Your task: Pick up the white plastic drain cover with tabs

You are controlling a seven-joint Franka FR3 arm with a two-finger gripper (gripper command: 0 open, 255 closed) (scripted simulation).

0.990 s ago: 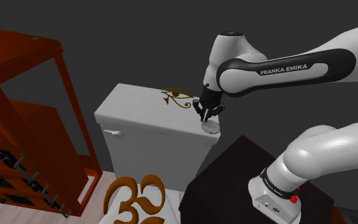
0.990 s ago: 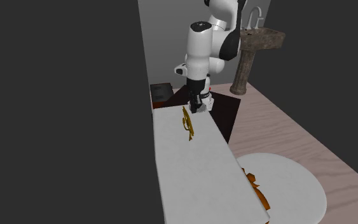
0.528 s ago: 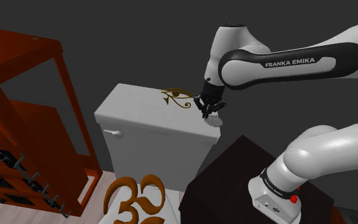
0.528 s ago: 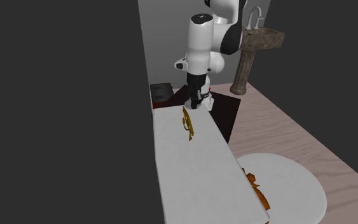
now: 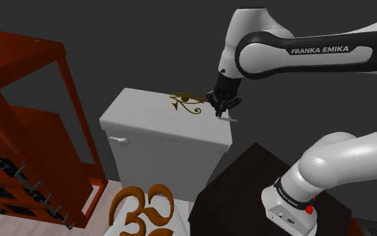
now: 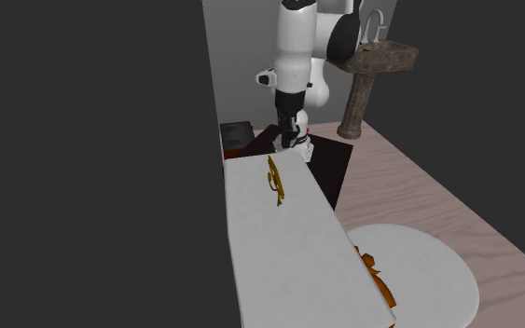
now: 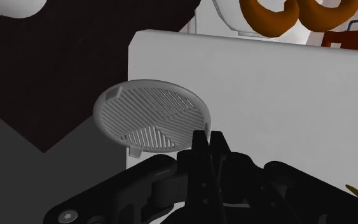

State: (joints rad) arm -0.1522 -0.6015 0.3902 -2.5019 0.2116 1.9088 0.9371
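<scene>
While I watch through the hand camera, the gripper (image 7: 208, 137) has its two black fingers drawn close together, pinching the near rim of the white drain cover (image 7: 151, 118). It is a round slatted disc with small tabs on its edge. Most of it overhangs the white tank lid (image 7: 266, 108), and a small part overhangs the dark stand (image 7: 56, 76) below.

From the shoulder view I see the drain cover (image 5: 229, 118) almost edge-on and tilted. It hangs under the gripper (image 5: 221, 110), just above the tank lid's (image 5: 153, 117) end nearest the stand (image 5: 247, 194), and seems clear of the lid. A gold eye emblem (image 5: 187, 103) lies on the lid just beside it. Farther off are a brown Om-shaped ornament (image 5: 142, 209) and red-brown shelving (image 5: 26, 134). In the second exterior view, a pedestal basin (image 6: 377, 65) stands beyond the arm.
</scene>
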